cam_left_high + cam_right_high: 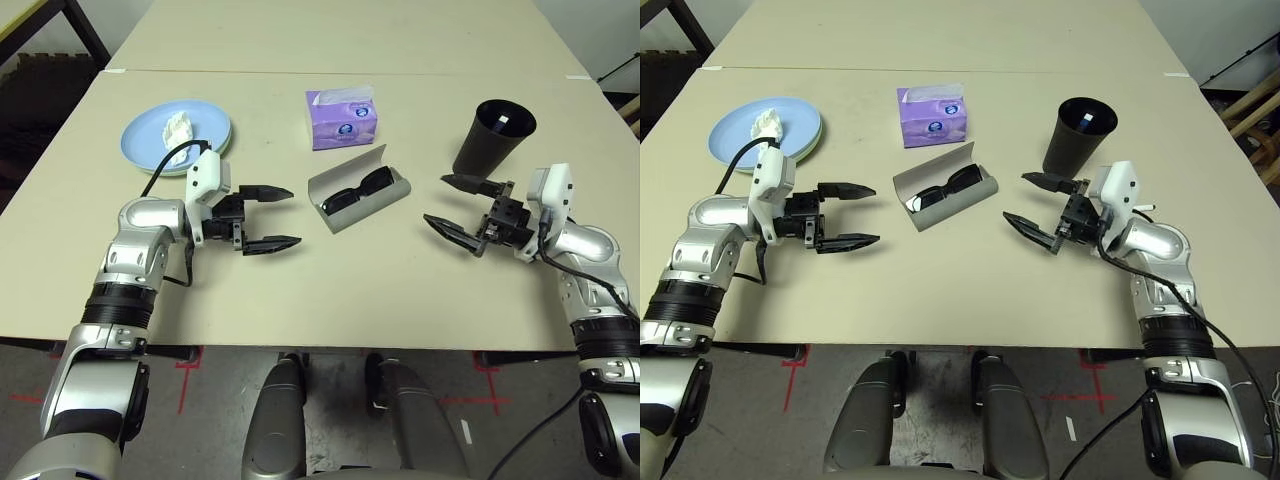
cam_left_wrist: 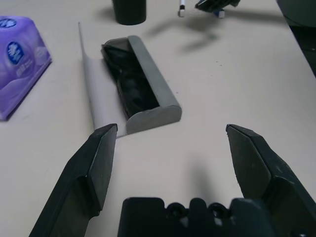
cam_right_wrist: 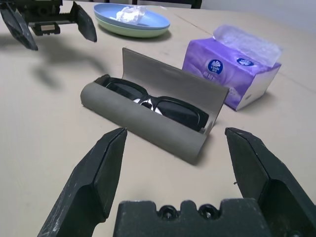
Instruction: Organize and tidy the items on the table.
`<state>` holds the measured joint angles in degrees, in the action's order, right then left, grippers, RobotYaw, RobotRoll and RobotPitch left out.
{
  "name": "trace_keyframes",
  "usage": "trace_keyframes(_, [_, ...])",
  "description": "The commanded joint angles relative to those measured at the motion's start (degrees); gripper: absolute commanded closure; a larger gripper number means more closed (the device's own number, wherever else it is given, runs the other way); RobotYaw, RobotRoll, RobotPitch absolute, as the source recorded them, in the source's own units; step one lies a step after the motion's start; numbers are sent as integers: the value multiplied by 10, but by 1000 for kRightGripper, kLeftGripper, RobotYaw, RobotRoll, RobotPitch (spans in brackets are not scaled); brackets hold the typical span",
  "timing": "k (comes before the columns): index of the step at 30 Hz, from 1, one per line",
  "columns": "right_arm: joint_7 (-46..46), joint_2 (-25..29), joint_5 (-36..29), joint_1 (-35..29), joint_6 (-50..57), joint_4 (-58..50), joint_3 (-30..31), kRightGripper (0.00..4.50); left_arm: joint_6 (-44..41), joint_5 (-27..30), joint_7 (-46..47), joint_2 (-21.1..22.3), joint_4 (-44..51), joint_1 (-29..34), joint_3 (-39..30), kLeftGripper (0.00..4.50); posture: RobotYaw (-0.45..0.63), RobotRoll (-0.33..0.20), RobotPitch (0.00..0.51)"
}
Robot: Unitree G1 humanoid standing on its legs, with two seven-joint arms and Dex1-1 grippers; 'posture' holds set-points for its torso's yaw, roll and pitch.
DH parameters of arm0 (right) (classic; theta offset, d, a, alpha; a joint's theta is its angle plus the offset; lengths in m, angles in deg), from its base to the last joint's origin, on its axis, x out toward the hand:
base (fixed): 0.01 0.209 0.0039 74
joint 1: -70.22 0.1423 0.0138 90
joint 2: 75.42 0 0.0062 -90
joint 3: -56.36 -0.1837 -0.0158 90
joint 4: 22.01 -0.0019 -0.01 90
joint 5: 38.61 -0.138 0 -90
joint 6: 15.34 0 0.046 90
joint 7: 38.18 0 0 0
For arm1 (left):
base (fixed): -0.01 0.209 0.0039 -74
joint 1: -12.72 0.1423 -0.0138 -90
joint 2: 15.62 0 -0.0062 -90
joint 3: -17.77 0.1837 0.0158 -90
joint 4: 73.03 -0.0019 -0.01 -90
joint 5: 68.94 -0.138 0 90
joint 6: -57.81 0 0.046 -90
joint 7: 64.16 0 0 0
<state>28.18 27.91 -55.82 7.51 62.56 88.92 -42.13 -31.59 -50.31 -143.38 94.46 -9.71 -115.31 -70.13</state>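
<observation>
The glasses case (image 1: 358, 187) lies open at the middle of the table (image 1: 330, 300), its lid standing raised and the black sunglasses (image 3: 155, 102) seated in its trough. The left gripper (image 1: 268, 218) and the right gripper (image 1: 455, 205) hover on either side of the case, facing each other, each with its two fingers spread wide and nothing held. Behind the case stands the purple tissue box (image 1: 343, 118); far to the left, the blue plate (image 1: 150, 135) sits stacked on a green one and carries the crumpled tissue (image 1: 179, 125). The black cup (image 1: 492, 138) stands upright just beyond the right gripper, with something inside it that is too small to name. By the look of it, most items are already gathered, and the step in hand is probably closing the case lid over the sunglasses. Risks from here: the case is light and rests loose on a smooth top, so a one-sided push on the lid would likely slide or spin it rather than fold it shut. A finger dipping into the trough could catch the sunglasses and lever them out. The right gripper's upper finger is close to the cup's base, so a careless swing of that arm could tip the cup.
</observation>
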Motion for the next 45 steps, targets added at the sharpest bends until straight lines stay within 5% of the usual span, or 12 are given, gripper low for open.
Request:
trace_keyframes(1, [-9, 9, -12, -29, 23, -36, 5, 53, 15, -16, 11, -3, -47, -15, -5, 0, 109, 0, 235])
trace_keyframes(22, [-81, 30, -49, -89, 132, -191, 5, 53, 99, -68, 54, -59, -254, -126, -14, 0, 69, 0, 221])
trace_keyframes(25, [-84, 34, -49, -94, 136, -198, 3, 0, 109, -76, 65, -62, -282, -142, -17, 580, 64, 0, 221])
trace_keyframes(35, [-94, 40, -53, -95, 143, -208, 0, 0, 122, -90, 72, -71, -325, -172, -19, 4479, 55, 0, 218])
trace_keyframes(45, [-113, 32, -68, -104, 146, -182, -12, 0, 142, -109, 114, -105, -340, -191, -18, 4479, 69, 0, 220])
